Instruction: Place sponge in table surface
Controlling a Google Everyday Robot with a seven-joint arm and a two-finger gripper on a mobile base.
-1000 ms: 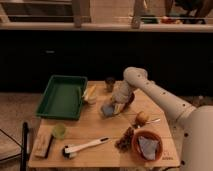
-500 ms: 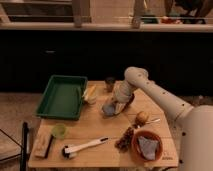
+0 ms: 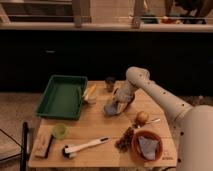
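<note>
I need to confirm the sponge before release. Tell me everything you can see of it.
The sponge is a small, flat, grey-blue squarish piece, soft-looking. It sits tilted at the claw, low over the middle of the pale wooden table surface, right of the green tray. Whether its lower edge touches the wood cannot be told.

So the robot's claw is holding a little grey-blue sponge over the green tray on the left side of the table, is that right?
Not quite. The camera view shows the gripper with the sponge near the middle of the table surface, to the right of the green tray, not over it. The tray does sit on the left side, and the sponge is small and grey-blue as you say.
</note>
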